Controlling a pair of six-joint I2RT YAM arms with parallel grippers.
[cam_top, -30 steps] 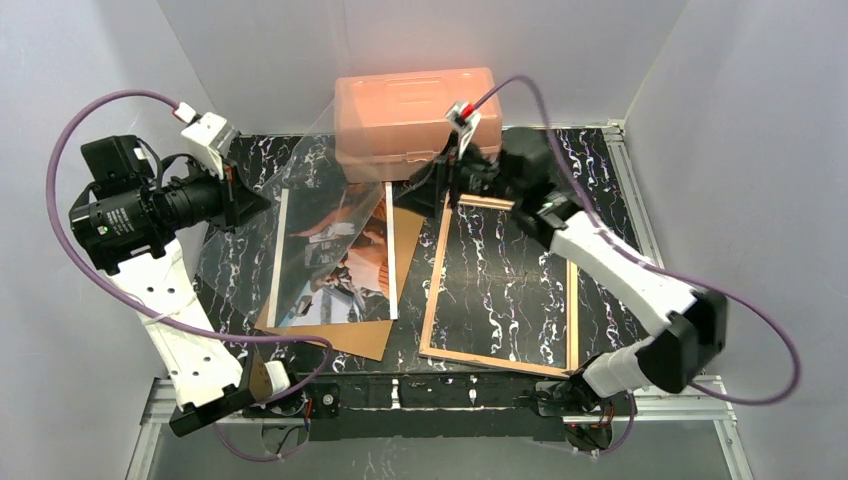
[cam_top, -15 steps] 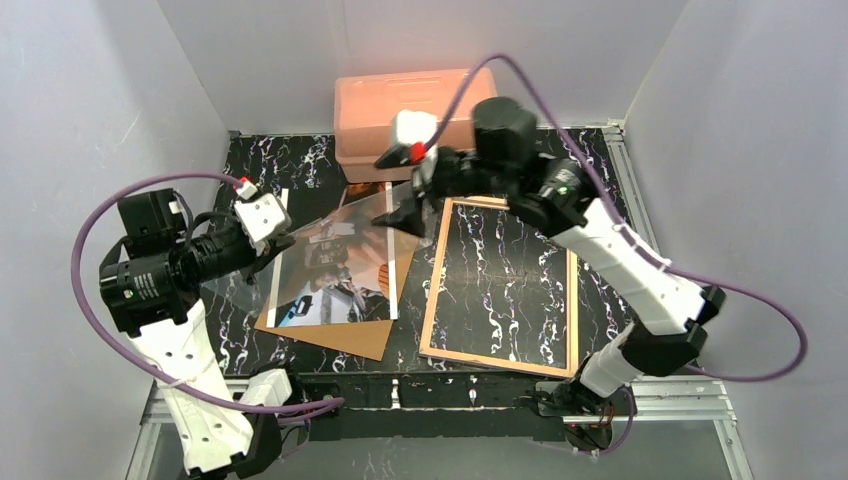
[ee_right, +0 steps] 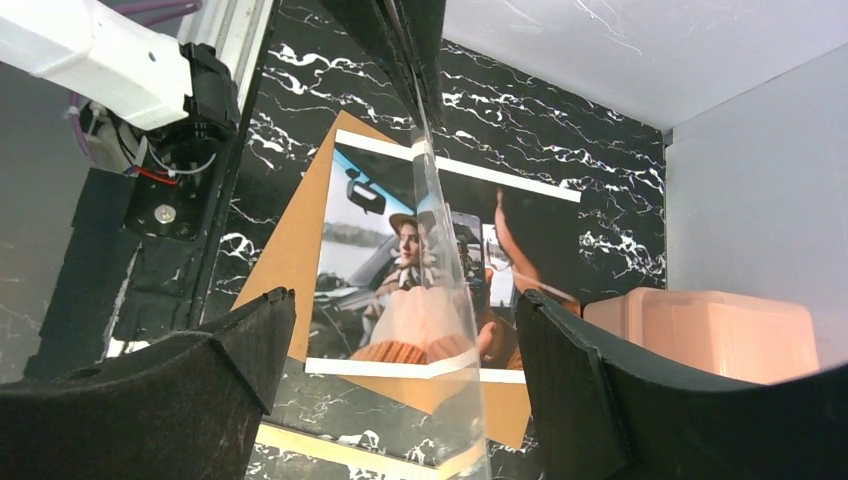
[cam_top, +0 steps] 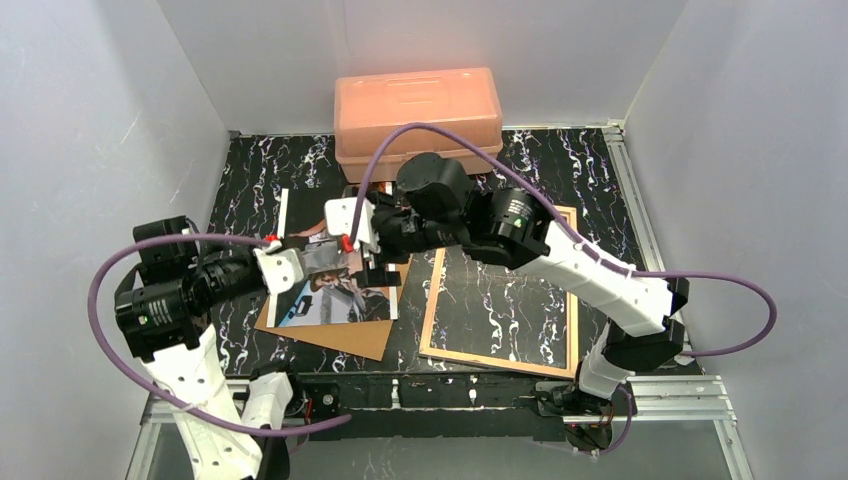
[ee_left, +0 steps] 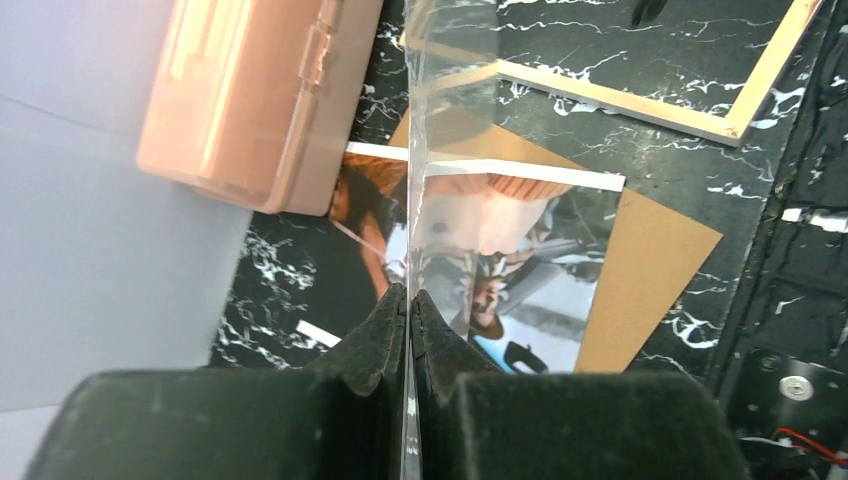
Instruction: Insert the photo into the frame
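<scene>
The photo (cam_top: pixel 335 300) lies face up on a brown backing board (cam_top: pixel 350 338) left of centre; it also shows in the wrist views (ee_left: pixel 530 260) (ee_right: pixel 370 250). The frame (cam_top: pixel 432 305) lies to its right, tan wood side up, with the marble tabletop showing through it. My left gripper (ee_left: pixel 409 300) (cam_top: pixel 305 260) is shut on the edge of a clear sheet (ee_left: pixel 450 120) held on edge above the photo. My right gripper (ee_right: pixel 402 300) (cam_top: pixel 370 268) stands open with the sheet's other end (ee_right: pixel 450 330) between its fingers, touching neither.
An orange plastic box (cam_top: pixel 418 108) stands at the back, close behind the right arm's wrist. Grey walls enclose the table on three sides. The right forearm (cam_top: pixel 590 275) crosses above the frame.
My left gripper has carried the clear sheet right and down over the photo. My right arm has swung left from the frame's far corner to the sheet, its jaws narrowing slightly.
</scene>
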